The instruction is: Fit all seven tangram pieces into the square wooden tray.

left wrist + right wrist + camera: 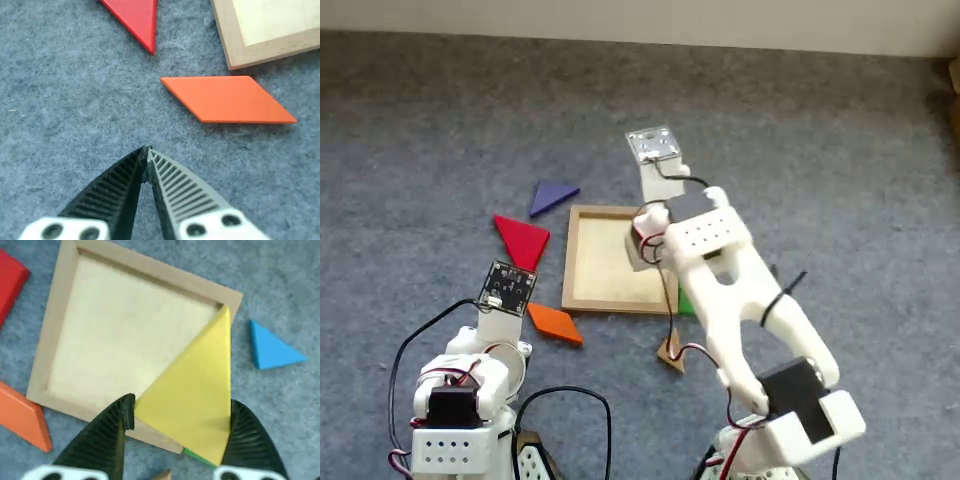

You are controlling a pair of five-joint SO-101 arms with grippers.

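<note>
Hovering with my left gripper (146, 150) pinched together near the orange parallelogram (227, 99) on the carpet, I am clamping the yellow triangle (192, 390) in my right gripper (181, 407), partly over the wooden tray (46, 347).

Green piece (686, 301) — mostly hidden under right arm (740, 290); red triangle (132, 17) and wooden tray (275, 49) cut off by left wrist view's edge.
</note>
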